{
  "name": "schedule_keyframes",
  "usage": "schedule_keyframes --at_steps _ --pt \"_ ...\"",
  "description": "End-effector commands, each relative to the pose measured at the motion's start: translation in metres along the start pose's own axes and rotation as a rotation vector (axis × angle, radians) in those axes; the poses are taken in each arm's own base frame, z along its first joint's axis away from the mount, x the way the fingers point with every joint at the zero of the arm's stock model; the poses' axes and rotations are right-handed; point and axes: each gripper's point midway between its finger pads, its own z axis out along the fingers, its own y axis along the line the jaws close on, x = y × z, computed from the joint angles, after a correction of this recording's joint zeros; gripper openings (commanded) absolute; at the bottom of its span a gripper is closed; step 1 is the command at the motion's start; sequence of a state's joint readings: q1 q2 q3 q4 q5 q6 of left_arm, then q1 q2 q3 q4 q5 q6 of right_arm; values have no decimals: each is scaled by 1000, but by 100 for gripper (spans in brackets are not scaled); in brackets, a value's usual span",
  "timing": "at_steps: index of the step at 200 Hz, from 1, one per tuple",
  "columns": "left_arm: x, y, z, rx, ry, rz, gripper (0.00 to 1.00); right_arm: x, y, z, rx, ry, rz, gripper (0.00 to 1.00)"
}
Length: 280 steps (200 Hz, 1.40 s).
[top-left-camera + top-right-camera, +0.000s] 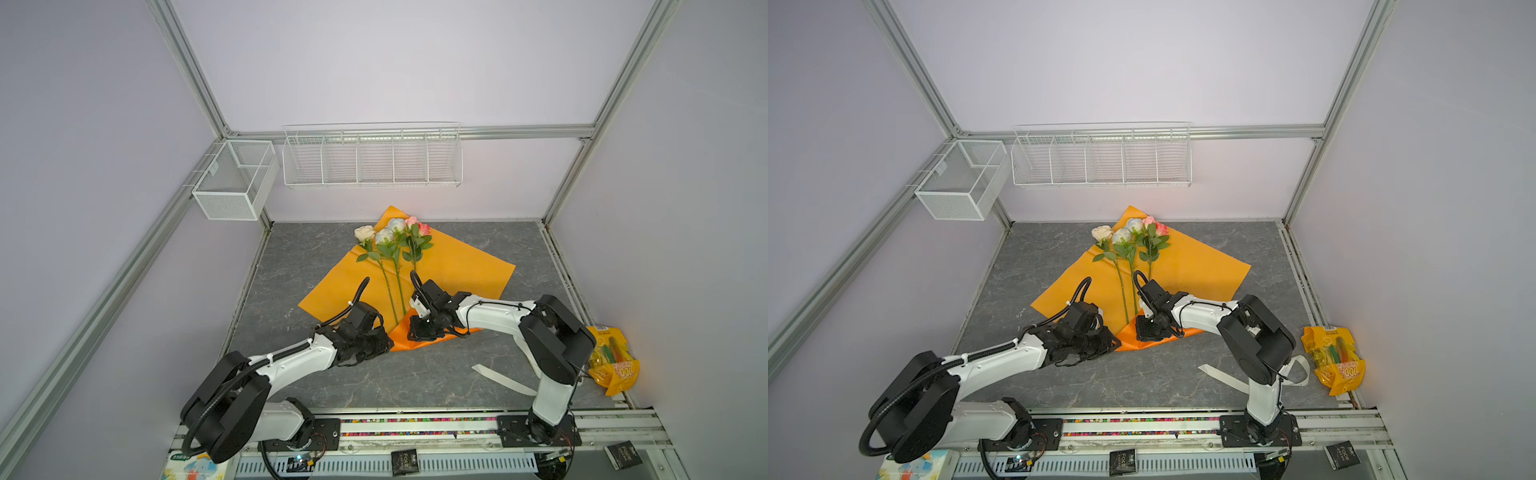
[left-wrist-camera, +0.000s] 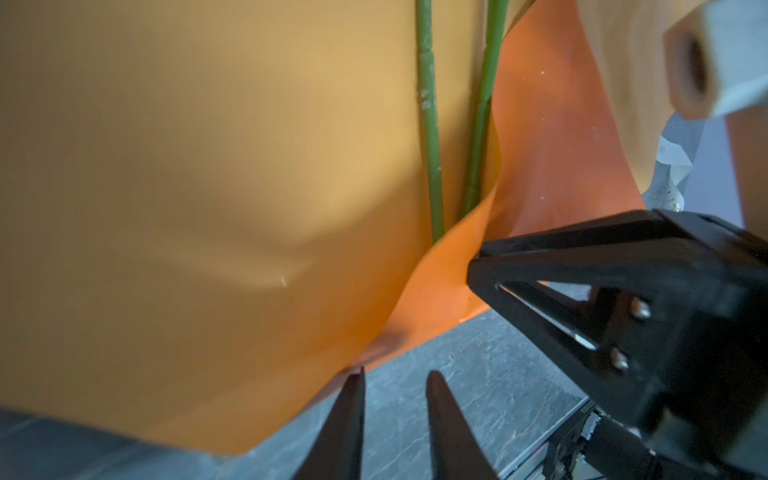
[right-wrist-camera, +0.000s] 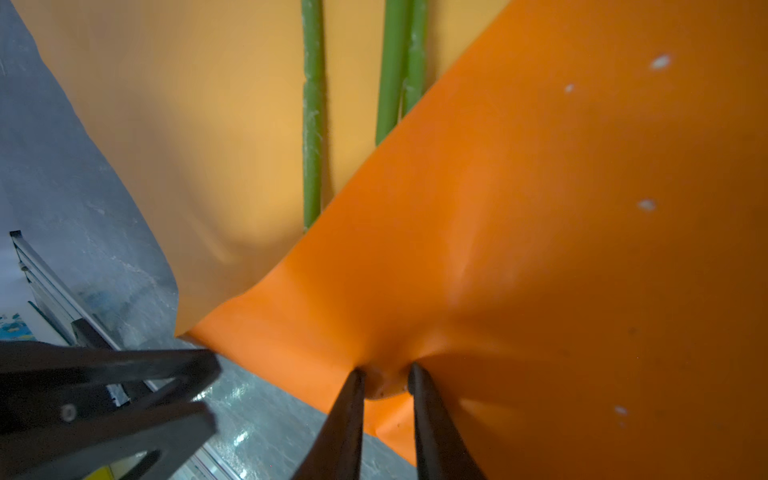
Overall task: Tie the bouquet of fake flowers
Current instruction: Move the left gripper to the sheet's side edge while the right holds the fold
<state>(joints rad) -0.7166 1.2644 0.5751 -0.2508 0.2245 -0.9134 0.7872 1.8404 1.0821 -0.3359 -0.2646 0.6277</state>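
Top views, both: the bouquet of fake flowers point(image 1: 395, 257) point(image 1: 1129, 253), made up of cream, white and pink artificial roses with green leaves on long thin stems, lies flat on a square orange wrapping sheet point(image 1: 457, 266) point(image 1: 1196, 270). The blooms are at the sheet's far corner and the stems run toward its near corner. That near corner is turned up as a darker orange flap covering the stem ends.

Right wrist view: the green stems point(image 3: 311, 124) disappear under the flap. The right gripper point(image 3: 386, 374) has its fingertips a narrow gap apart and pinches a small pucker of the flap between them. Creases radiate from the pinch.

Left wrist view: the left gripper point(image 2: 395, 382) sits at the sheet's near edge. Its fingers are slightly parted with bare tabletop showing between them, so it holds nothing. One fingertip point(image 2: 357, 380) touches the sheet's edge.

Off the sheet, on the grey marbled tabletop point(image 1: 291, 257): a cream ribbon strip point(image 1: 503, 380) lies near the sheet's right side. A yellow snack bag point(image 1: 615, 365) lies farther right, well apart. White wire racks point(image 1: 372, 160) hang on the wall beyond the sheet's far corner.
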Motion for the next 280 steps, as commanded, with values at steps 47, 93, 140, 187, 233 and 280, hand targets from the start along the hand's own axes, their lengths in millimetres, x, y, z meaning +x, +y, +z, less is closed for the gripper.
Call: schedule_keyframes --at_steps 47,93,140,187,233,280 --pt "-80 88 -72 -172 -240 -257 61 -1 -8 2 51 12 10 28" --pt "-133 153 -101 -292 -280 -290 65 -2 -7 1 47 11 13 29" --pt "-169 179 -76 -332 -230 -324 65 -6 -7 -1 59 -2 21 29" --pt "-175 194 -51 -336 -196 -365 64 -7 -9 -2 72 -9 24 29" --pt "-183 177 -17 -134 -160 -398 58 -6 -11 0 76 -6 30 29" --pt "-196 146 -1 115 -167 -428 61 -6 -12 2 77 -2 33 29"
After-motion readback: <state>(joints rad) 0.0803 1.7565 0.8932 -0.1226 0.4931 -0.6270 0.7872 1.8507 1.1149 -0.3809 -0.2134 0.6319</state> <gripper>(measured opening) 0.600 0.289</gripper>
